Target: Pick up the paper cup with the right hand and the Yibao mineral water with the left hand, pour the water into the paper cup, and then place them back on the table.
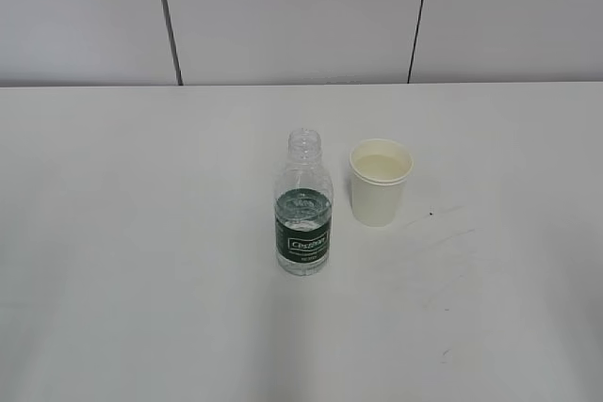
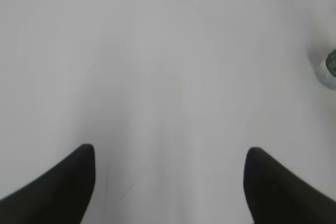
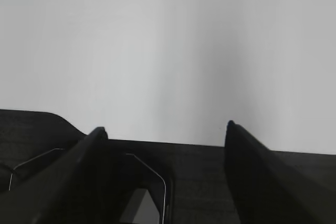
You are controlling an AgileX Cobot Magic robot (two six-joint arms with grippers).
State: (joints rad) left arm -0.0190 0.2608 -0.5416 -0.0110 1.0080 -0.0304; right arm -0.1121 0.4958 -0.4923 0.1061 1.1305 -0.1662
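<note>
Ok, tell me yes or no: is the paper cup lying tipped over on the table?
No, in the exterior view the paper cup stands upright on the table, open rim up, just right of the Yibao mineral water.

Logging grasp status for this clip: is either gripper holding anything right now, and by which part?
Nothing is held. The left hand and right hand are open over the table; bottle and paper cup stand free.
</note>
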